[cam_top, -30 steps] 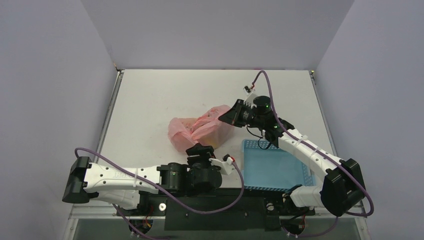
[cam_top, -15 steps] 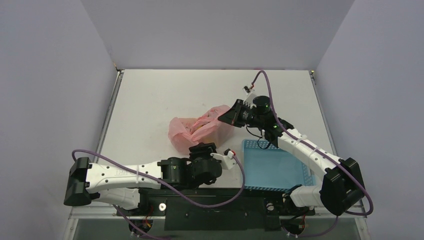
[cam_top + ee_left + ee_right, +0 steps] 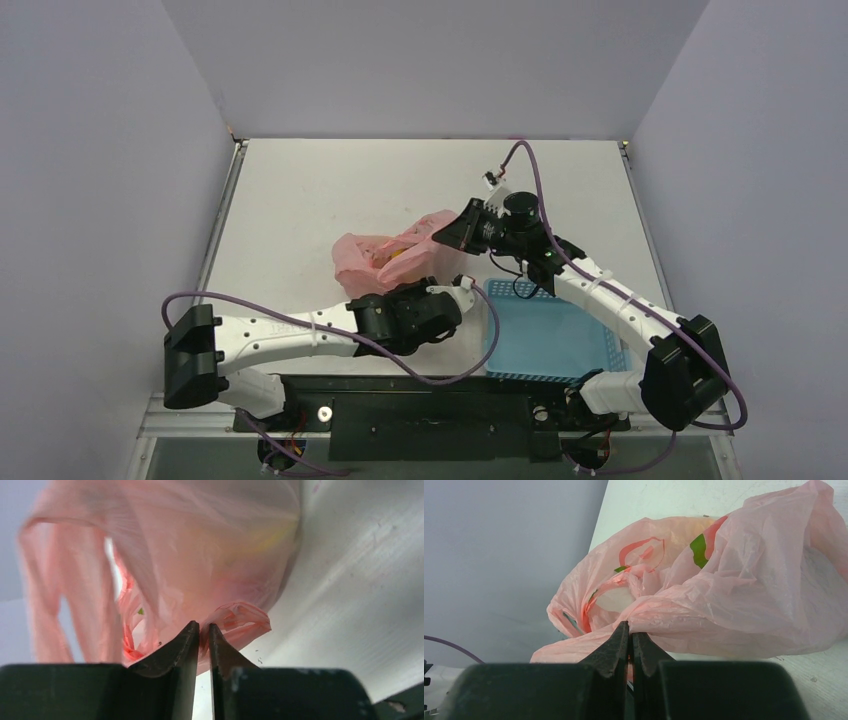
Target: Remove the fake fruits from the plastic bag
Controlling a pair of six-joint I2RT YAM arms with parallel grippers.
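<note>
Plastic bag (image 3: 385, 258), pink and translucent, lies crumpled on the table (image 3: 300, 190) between the two arms, its long axis running from near-left to far-right. Left gripper (image 3: 204, 630) sits at the bag's near edge, jaws drawn almost together with a small fold of film from the lower bulge nipped between the tips. Right gripper (image 3: 630, 627) is at the far-right end, jaws fully closed on a pleat of the same film. Fake fruits are inside the bag; yellow, pinkish-red and green shapes show at the bag, and individual pieces cannot be told apart. Loop handles appear toward the bag's left end, so the mouth probably faces away from the right gripper. Judgement: lifting the pinched end should tip the contents toward that mouth. Blue basket (image 3: 560, 340) stands just beside the bag, on its right.
</note>
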